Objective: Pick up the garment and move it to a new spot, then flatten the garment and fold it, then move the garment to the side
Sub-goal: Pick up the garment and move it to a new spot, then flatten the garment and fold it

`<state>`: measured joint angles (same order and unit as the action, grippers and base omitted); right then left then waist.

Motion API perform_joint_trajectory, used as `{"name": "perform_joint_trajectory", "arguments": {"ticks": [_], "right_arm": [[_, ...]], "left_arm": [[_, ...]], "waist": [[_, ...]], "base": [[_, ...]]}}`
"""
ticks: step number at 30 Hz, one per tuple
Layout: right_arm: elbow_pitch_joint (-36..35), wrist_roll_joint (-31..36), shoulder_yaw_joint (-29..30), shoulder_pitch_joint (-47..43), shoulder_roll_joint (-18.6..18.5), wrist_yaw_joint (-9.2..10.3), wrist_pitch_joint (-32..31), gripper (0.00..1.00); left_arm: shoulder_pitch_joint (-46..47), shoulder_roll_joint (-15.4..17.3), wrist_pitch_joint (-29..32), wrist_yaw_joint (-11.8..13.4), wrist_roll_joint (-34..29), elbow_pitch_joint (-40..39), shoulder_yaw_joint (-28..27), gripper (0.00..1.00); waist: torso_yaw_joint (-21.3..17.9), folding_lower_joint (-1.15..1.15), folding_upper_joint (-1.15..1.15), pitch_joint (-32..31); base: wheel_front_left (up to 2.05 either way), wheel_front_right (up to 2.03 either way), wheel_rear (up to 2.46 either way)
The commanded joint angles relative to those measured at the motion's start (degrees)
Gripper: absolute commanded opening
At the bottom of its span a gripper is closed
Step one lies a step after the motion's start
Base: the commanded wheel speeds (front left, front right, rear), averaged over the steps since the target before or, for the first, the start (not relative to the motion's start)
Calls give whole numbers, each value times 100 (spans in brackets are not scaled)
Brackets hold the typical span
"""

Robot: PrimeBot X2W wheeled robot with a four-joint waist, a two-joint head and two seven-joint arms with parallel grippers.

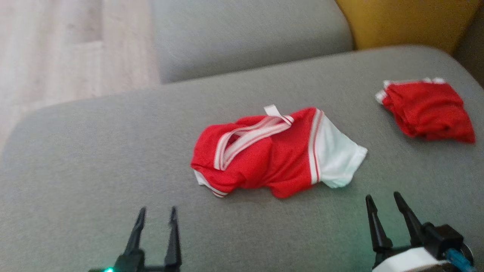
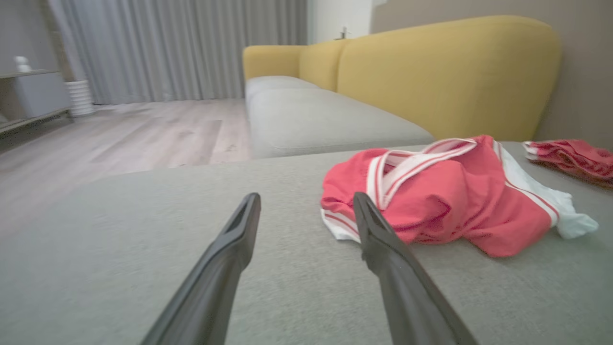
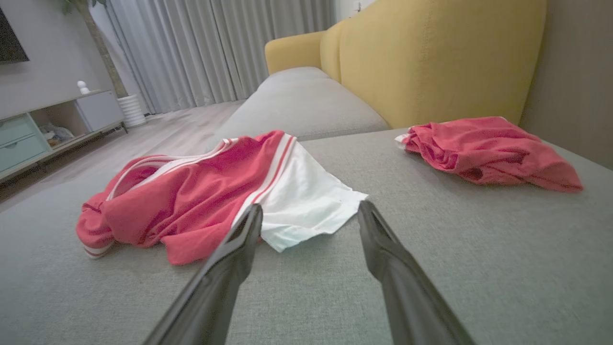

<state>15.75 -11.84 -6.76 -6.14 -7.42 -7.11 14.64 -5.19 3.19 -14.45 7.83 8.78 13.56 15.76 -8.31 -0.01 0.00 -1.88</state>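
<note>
Both jaws stand parted and empty; the bunched garment [image 1: 264, 158] hides its lower layers.

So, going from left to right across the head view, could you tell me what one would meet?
The left gripper, fingers apart → the crumpled red and white garment → the second red garment, bunched near the right end of the grey cushion. The right gripper shares that span, so I leave it unplaced.
</note>
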Motion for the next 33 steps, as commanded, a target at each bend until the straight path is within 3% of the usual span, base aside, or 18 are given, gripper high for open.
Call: {"name": "perform_joint_trajectory", "arguments": {"ticks": [1,8,20,33], "right_arm": [[-181,13,-51,78,-5,-37,36,100],[-152,184,-41,-271,73,-37,36,100],[-219,327,-115,-493,119,-37,36,100],[-253,348,-91,-483,151,-37,36,100]], "left_arm": [[44,-22,-54,100,18,-356,-266,100],[-662,-30,-54,246,-69,-1052,-473,100],[-984,-31,-54,53,-331,-1148,-696,100],[-727,-31,-54,-186,-416,-854,-504,100]], "waist": [[350,1,0,-359],[585,1,0,-730],[605,1,0,-898],[528,1,0,-715]], "base": [[0,0,0],[0,0,0],[0,0,0],[0,0,0]]}}
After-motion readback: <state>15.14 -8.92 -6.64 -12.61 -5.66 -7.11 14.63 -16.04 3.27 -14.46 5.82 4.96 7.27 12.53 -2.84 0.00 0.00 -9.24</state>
